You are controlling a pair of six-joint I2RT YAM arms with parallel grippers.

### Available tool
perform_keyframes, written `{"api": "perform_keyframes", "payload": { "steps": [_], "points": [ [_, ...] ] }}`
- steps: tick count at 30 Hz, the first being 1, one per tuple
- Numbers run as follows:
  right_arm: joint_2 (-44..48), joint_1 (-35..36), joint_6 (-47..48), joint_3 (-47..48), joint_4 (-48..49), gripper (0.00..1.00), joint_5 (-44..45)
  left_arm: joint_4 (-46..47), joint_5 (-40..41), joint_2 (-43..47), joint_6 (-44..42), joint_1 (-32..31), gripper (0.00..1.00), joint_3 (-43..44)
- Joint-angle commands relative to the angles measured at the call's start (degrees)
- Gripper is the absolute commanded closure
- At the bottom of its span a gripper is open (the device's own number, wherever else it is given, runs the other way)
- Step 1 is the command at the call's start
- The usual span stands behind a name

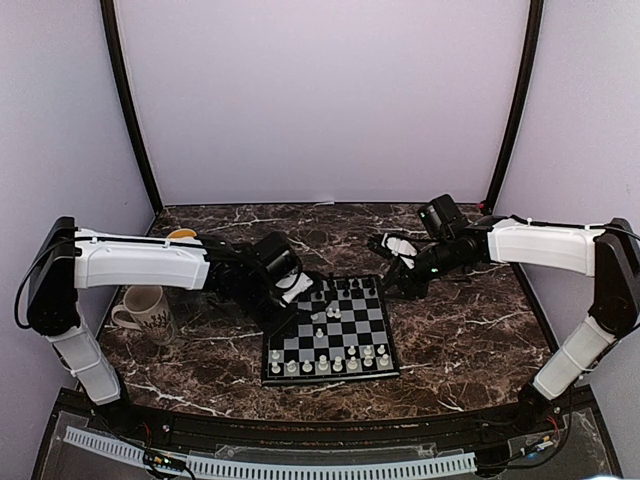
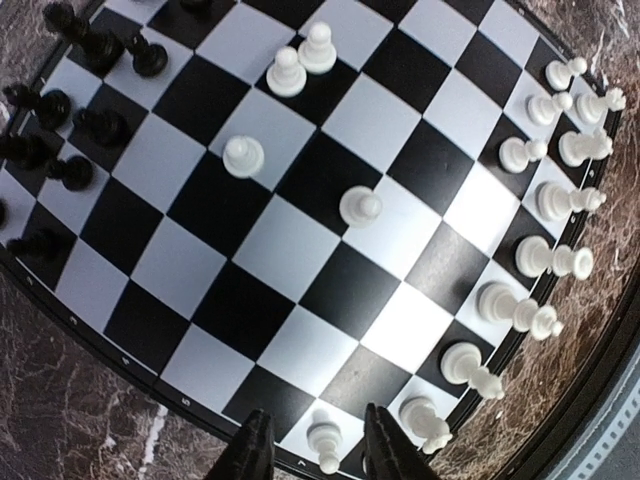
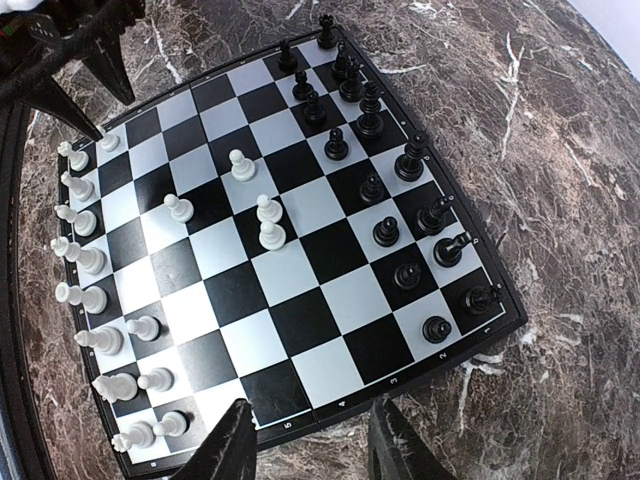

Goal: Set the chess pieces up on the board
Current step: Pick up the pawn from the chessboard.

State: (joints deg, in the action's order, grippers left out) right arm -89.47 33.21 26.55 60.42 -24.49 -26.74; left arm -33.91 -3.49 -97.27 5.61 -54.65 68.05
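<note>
The board (image 1: 360, 320) lies flat on the table (image 1: 450, 320), near its front edge between the two arms. It is a glossy square of black and white checks inside a thin black rim. The white pieces (image 3: 90, 300) are smooth plastic with round heads, lined along the near side. The black pieces (image 3: 385, 232) fill the far side in two rows. Four white pawns (image 3: 265, 222) stand out in the middle squares, two of them almost touching.

The left wrist view shows what the overhead one cannot: the left claw (image 2: 315, 425) is spread, its dark tapered fingers either side of one white pawn (image 2: 323, 440) on an edge square, with a gap on both sides. The right claw (image 3: 310, 415) is also released and empty, hanging over the board's side rim, where small printed numbers can be read.

The table has a dark marble pattern with white veins. A pale mug (image 1: 145, 312) stands at its left, under the left arm.
</note>
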Motion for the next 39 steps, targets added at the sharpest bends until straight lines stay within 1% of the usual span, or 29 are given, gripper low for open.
{"api": "perform_keyframes", "payload": {
  "steps": [1,6,10,20,27,31,34,39],
  "points": [
    [-0.27,0.12,0.49,0.87,-0.29,0.61,-0.10,3.29,0.56,-2.54,-0.87,-0.25,0.67,4.25],
    [0.06,0.16,0.61,0.58,-0.12,0.61,0.37,6.79,-0.15,-7.31,-1.43,-0.28,0.69,7.98],
    [0.30,0.12,0.68,0.54,-0.11,0.61,0.53,7.03,0.73,-10.95,-1.90,-0.28,0.70,10.90],
    [-0.15,0.18,0.99,0.52,-0.16,0.61,0.90,9.12,-1.48,-14.87,-2.22,-0.28,0.74,12.19],
    [-0.70,0.18,1.08,0.87,-0.62,0.61,0.82,7.90,-0.22,-14.87,-1.95,-0.28,0.74,13.16],
    [-0.68,0.17,1.12,0.84,-0.65,0.61,0.89,8.84,0.56,-11.34,-1.83,-0.45,0.75,12.16],
    [-0.70,0.10,1.14,0.88,-0.64,0.61,0.84,10.83,-2.94,-9.80,-2.36,-0.45,0.74,10.70],
    [-0.92,0.10,1.18,1.03,-0.82,0.61,0.75,9.80,-6.01,-12.38,-2.67,-0.91,0.72,10.86]
  ]
}}
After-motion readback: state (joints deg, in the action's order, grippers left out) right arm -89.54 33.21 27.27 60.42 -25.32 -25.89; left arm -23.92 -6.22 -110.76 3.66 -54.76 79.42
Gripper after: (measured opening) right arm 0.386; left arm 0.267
